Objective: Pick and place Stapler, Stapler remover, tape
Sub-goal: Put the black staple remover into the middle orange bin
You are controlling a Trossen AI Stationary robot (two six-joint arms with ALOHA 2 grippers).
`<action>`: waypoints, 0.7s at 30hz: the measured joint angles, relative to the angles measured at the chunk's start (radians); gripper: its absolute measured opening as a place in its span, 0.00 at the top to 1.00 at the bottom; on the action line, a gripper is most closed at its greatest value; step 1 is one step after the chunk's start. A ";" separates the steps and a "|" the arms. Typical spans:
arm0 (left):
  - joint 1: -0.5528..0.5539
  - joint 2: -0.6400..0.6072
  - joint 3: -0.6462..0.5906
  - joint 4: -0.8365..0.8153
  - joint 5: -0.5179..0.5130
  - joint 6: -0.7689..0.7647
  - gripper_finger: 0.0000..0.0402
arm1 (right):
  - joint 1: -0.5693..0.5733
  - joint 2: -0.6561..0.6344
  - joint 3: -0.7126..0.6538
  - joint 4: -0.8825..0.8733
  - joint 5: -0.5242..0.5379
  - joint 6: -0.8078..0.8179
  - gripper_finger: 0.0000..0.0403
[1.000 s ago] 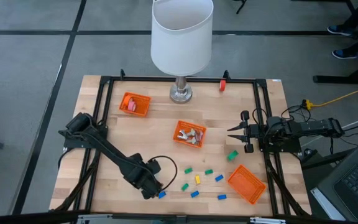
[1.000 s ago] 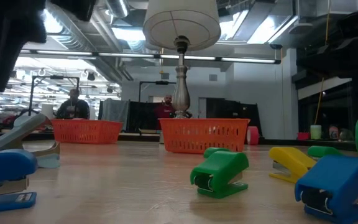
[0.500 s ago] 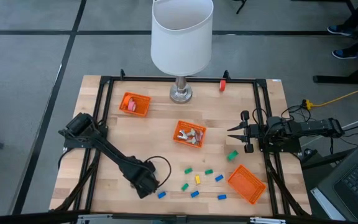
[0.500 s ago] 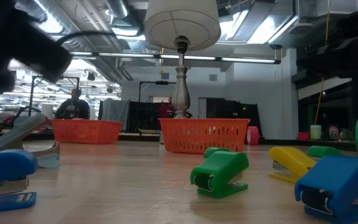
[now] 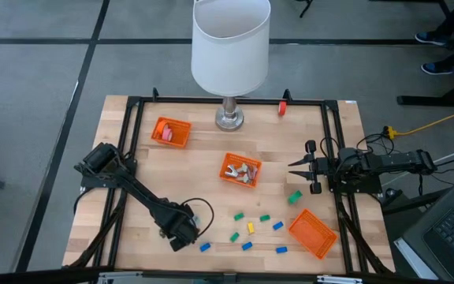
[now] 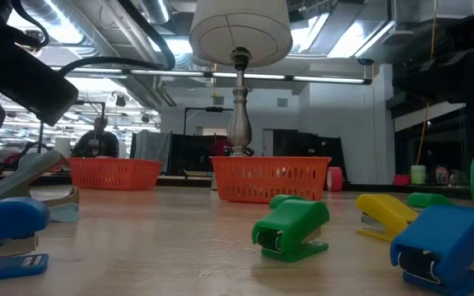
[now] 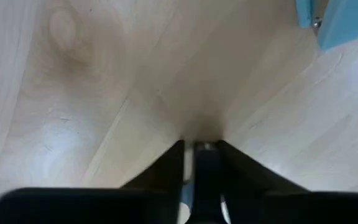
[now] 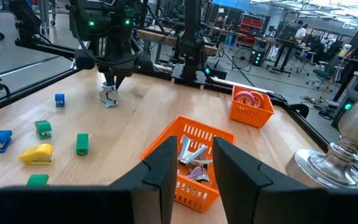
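My left gripper (image 5: pixel 181 235) points down at the table's near left, shut on a pale silvery stapler remover (image 8: pixel 109 101). A blue stapler (image 5: pixel 205 246) lies just right of it. More small staplers, green (image 5: pixel 233 235), yellow (image 5: pixel 251 227) and blue (image 5: pixel 247 246), lie on the wood at the near middle. Pink tape (image 5: pixel 164 132) lies in the orange basket (image 5: pixel 181 136) at the far left. My right gripper (image 5: pixel 294 166) waits level at the right edge, open, with nothing between its fingers. My left gripper comes at the stapler remover from above, fingers pointing down. The remover's top is pinched between the two fingers; my left wrist view shows only a thin pale strip (image 7: pixel 193 163) between them. Its lower end (image 8: pixel 109 104) is at the tabletop; whether it is lifted clear, I cannot tell.
An orange basket (image 5: pixel 228 177) of silvery pieces stands mid-table, and another orange basket (image 5: pixel 312 233) lies at the near right. A lamp (image 5: pixel 228 118) with a white shade stands at the far middle. A small red thing (image 5: pixel 282 108) sits at the far edge. A black frame (image 5: pixel 132 142) rims the table.
My left gripper has sunk toward the table and shifted a little toward the table's left edge, away from the blue stapler. The staplers and baskets have stayed where they were.
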 joint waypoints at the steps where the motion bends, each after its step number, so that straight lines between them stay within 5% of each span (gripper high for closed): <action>1: 0.000 0.000 0.000 -0.002 0.000 0.007 0.87 | 0.000 0.000 0.000 0.000 0.000 0.000 0.74; 21: 0.133 -0.070 0.019 -0.082 -0.064 0.253 0.90 | 0.000 0.000 0.000 0.000 0.000 0.000 0.74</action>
